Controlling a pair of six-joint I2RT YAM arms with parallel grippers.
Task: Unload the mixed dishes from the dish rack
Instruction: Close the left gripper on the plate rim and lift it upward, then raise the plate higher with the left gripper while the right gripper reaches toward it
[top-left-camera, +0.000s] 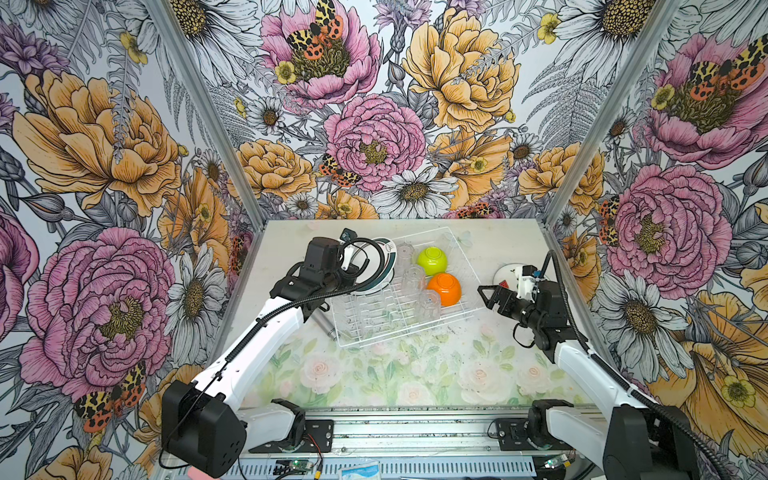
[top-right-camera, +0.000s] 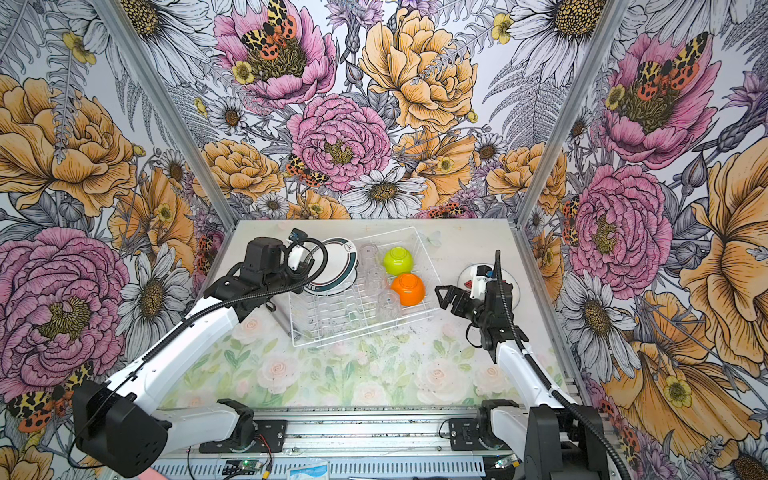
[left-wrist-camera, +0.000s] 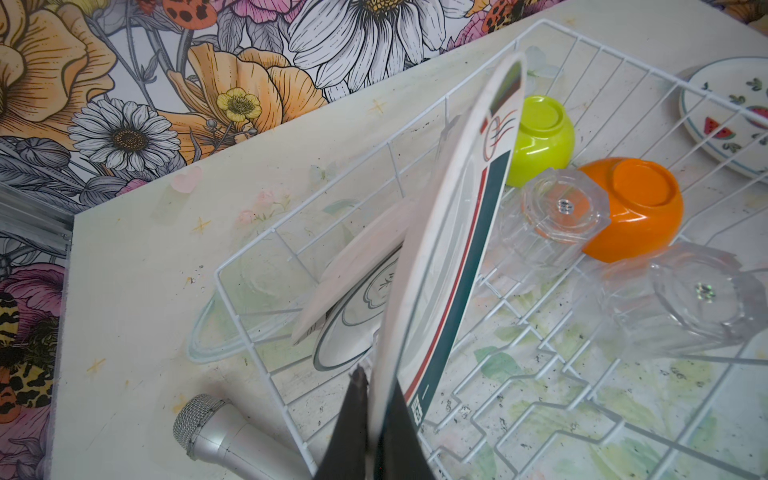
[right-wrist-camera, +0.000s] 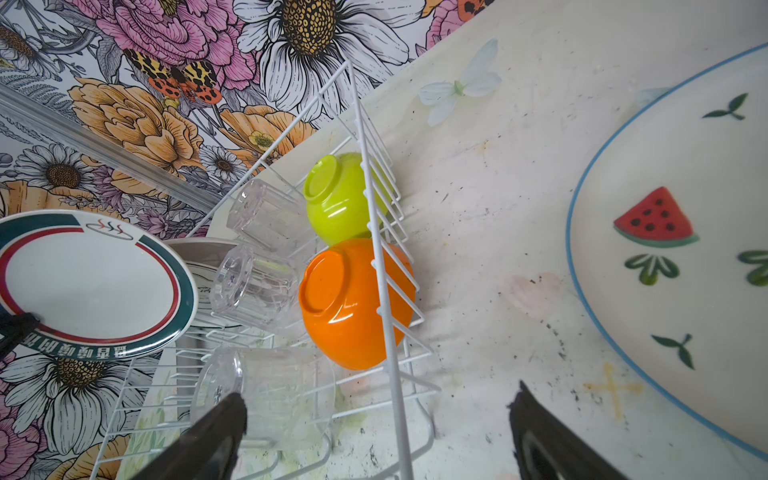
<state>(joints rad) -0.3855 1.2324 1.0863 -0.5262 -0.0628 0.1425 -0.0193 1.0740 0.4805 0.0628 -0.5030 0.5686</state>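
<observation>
Floral-papered walls on three sides, pale rose-print table (top-left-camera: 374, 374) below, with the dish rack (top-left-camera: 409, 328) set askew toward the far end. Over the rack's far-left part, left fingers (left-wrist-camera: 353, 415) clenched on the rim of a dark-rimmed plate (left-wrist-camera: 449, 249), carried on edge; lower edge hidden, so cannot tell whether clear of the slots. Just outside the rack's right wall, right fingers (right-wrist-camera: 212, 432) spread wide and empty, near the orange bowl (top-left-camera: 444, 288). Risky from here, judging by so thin a pinch on one edge: could pivot or slip out under its own weight, could swing into the tumblers (top-left-camera: 413, 278) just beside it and tip them, could snag a wire and drag the whole rack, could knock the two more plates (left-wrist-camera: 353, 332) leaning next to it. Also in the way of a careless set-down: a silver cylinder (left-wrist-camera: 220, 428) lying on the table just beside the rack's left wall. Counted: four plates — one gripped, two in the rack, and one fruit-print plate (right-wrist-camera: 665, 249) flat on the table to the right, outside the rack; three clear tumblers, upside down in a row in the rack; two bowls, a lime-green bowl (top-left-camera: 432, 260) and the orange bowl, both upturned side by side along the rack's right side; one rack; one cylinder.
</observation>
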